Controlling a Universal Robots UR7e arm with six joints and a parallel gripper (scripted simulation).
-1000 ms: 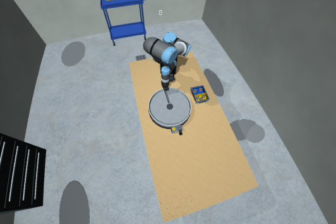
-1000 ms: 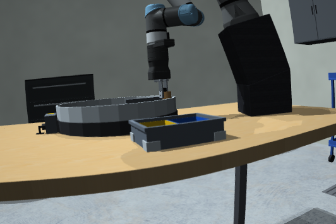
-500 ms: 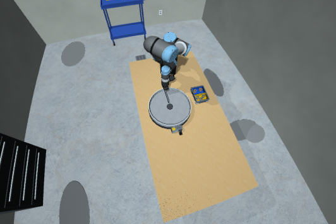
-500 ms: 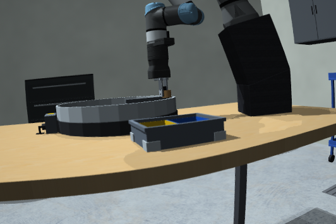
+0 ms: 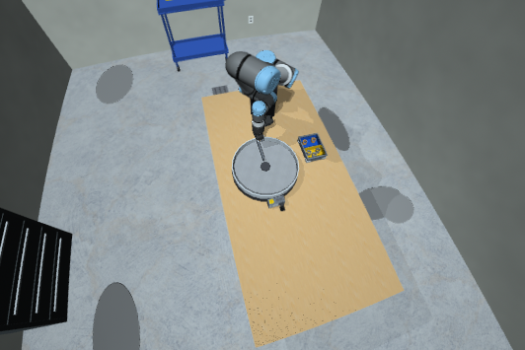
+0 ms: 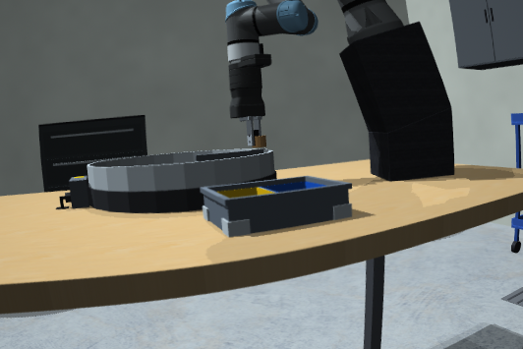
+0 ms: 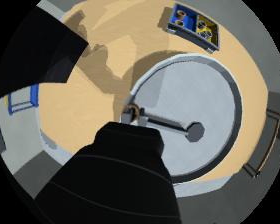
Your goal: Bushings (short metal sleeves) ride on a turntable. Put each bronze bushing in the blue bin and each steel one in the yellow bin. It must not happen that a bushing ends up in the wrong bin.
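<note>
My gripper [image 6: 254, 142] [image 7: 137, 112] is shut on a bronze bushing [image 6: 261, 141] [image 7: 137, 109], held just above the turntable's rim on the robot's side. The grey turntable [image 5: 265, 183] [image 6: 182, 176] [image 7: 206, 95] shows no bushing on its visible surface. The blue bin [image 5: 309, 143] [image 6: 301, 185] [image 7: 190, 21] holds two bronze bushings, seen in the wrist view. The yellow bin [image 5: 314, 152] [image 6: 246, 193] beside it holds several steel bushings [image 7: 202, 24]. In the exterior view the bin walls hide the bushings.
A dark bar [image 5: 261, 149] [image 7: 166, 122] runs from the turntable's hub [image 5: 265, 167] [image 7: 195, 132] to its rim near the gripper. The turntable's raised wall stands between its plate and the bins. A small grey box [image 5: 276, 201] [image 6: 80, 193] sits at the turntable's far side from the robot.
</note>
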